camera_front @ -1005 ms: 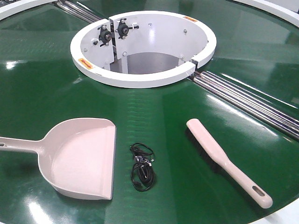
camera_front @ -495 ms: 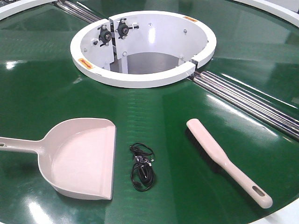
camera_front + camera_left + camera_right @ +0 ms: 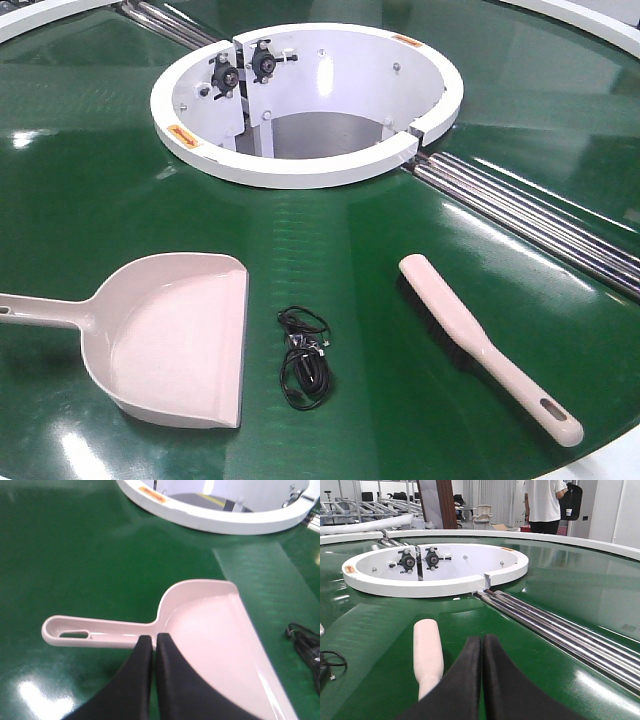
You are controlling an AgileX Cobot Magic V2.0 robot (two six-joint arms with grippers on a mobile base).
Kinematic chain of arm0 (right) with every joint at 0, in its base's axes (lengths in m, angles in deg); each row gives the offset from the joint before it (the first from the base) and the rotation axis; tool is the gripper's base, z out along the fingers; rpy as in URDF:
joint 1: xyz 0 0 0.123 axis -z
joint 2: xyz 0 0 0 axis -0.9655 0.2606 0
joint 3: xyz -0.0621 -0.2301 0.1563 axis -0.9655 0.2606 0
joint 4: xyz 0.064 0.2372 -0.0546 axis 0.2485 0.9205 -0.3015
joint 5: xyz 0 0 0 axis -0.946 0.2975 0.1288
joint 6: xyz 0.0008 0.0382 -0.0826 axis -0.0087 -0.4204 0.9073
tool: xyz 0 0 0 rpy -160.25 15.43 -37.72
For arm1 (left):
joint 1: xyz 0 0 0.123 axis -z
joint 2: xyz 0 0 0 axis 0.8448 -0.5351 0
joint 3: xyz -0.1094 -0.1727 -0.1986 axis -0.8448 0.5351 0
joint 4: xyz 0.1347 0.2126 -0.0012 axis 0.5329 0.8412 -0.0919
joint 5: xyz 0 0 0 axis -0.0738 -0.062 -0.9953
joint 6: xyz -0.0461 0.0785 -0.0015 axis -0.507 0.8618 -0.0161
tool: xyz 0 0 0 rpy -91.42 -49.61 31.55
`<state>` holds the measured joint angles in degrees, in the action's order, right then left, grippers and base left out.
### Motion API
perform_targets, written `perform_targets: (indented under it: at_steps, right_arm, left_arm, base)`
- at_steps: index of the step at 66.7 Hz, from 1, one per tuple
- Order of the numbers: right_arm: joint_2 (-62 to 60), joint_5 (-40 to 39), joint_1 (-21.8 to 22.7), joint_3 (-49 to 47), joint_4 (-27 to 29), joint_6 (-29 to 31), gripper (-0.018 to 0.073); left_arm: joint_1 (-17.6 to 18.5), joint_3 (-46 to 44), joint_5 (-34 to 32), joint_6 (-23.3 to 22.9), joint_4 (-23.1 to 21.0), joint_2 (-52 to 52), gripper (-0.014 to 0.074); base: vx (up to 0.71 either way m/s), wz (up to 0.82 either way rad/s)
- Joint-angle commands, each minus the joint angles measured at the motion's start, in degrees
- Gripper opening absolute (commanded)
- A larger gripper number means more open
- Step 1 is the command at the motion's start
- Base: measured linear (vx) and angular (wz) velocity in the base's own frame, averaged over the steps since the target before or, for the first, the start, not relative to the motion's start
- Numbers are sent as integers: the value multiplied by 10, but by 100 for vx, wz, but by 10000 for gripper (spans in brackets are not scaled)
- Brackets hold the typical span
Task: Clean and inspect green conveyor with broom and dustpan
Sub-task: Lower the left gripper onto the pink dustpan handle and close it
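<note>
Front view: pale pink plastic dustpan near-left, pink black-bristled broom near-right on glossy green conveyor | tangled black cable between | left gripper, right gripper pressed closed, empty | nothing moved.

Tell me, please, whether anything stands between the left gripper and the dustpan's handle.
Nothing visible does. The left gripper, jaws closed, is still short of the dustpan, pointing toward the spot where the handle of the dustpan joins its pan. The black cable lies on the green conveyor off the pan's open edge, away from the handle.
</note>
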<state>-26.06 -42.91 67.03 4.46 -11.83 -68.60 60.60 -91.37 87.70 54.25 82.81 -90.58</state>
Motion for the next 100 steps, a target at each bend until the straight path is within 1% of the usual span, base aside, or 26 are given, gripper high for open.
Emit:
perform_targets:
  at_steps: [1, 4, 8, 11, 14, 25, 30, 36, 39, 46, 50, 54, 57, 60, 64, 68, 71, 74, 77, 82, 85, 90, 96, 100]
  right_arm:
    - [-10, -43, 4, 7, -4, 0, -10]
    - [-10, -43, 4, 7, -4, 0, -10]
    - [-10, -43, 4, 7, -4, 0, -10]
    - [-10, -43, 4, 7, -4, 0, -10]
    - [-10, -43, 4, 7, -4, 0, -10]
    - [-10, -43, 4, 7, -4, 0, -10]
    - [-10, -43, 4, 7, -4, 0, -10]
    - [-10, -43, 4, 7, -4, 0, -10]
    - [-10, -43, 4, 7, -4, 0, -10]
    - [-10, -43, 4, 7, -4, 0, -10]
    - [-10, -43, 4, 7, -4, 0, -10]
    - [-10, -43, 4, 7, -4, 0, -10]
    - [-10, -43, 4, 7, -4, 0, -10]
    - [-10, -43, 4, 7, -4, 0, -10]
    - [-10, -43, 4, 7, -4, 0, -10]
    - [-10, -43, 4, 7, -4, 0, -10]
    - [-10, -43, 4, 7, -4, 0, -10]
    - [-10, -43, 4, 7, -4, 0, -10]
    - [-10, -43, 4, 7, -4, 0, -10]
    - [-10, -43, 4, 7, -4, 0, -10]
    - [-10, -43, 4, 7, -4, 0, -10]
    - [-10, -43, 4, 7, -4, 0, -10]
    - [-10, -43, 4, 7, -4, 0, -10]
    - [-10, -43, 4, 7, -4, 0, -10]
  left_arm:
    - [-1, -21, -41, -12, -6, -19, 16]
    - [-1, -21, -43, -21, -6, -27, 33]
    - [-1, -21, -44, -21, -5, -33, 69]
    - [-1, -21, -44, -20, -4, -34, 112]
    - [-1, -22, -45, -18, 1, -34, 158]
    - [-1, -25, -47, -18, 39, -33, 375]
    - [-1, -25, -46, -18, 42, -33, 451]
    - [-1, -25, -45, -19, 38, -33, 489]
    - [-1, -25, -48, -21, 37, -33, 492]
    - [-1, -27, -53, -28, 12, -33, 485]
    - [-1, -47, -23, -17, 13, -34, 485]
    - [-1, -83, 31, 20, 14, -51, 485]
    - [-1, -118, 80, 59, 13, -70, 485]
    - [-1, -159, 143, 100, 13, -94, 485]
    - [-1, -214, 209, 149, 9, -129, 485]
    - [-1, -268, 285, 187, 6, -167, 485]
    - [-1, -307, 324, 212, 4, -193, 485]
    - [-1, -342, 359, 250, 4, -226, 485]
    - [-1, -368, 380, 283, 5, -250, 485]
    - [-1, -408, 395, 348, 5, -290, 485]
    - [-1, -425, 399, 397, 5, -316, 485]
    - [0, -440, 398, 466, 6, -344, 485]
    - [0, -442, 382, 530, 8, -374, 484]
    - [0, -442, 369, 561, 10, -390, 484]
  base:
    - [0, 0]
    - [0, 0]
    - [0, 0]
    - [0, 0]
    - [0, 0]
    - [0, 0]
    - [0, 0]
    - [0, 0]
    - [0, 0]
    - [0, 0]
    - [0, 0]
    - [0, 0]
    - [0, 0]
    - [0, 0]
    - [0, 0]
    - [0, 0]
    - [0, 0]
    - [0, 0]
    - [0, 0]
    - [0, 0]
    - [0, 0]
    - [0, 0]
    - [0, 0]
    - [0, 0]
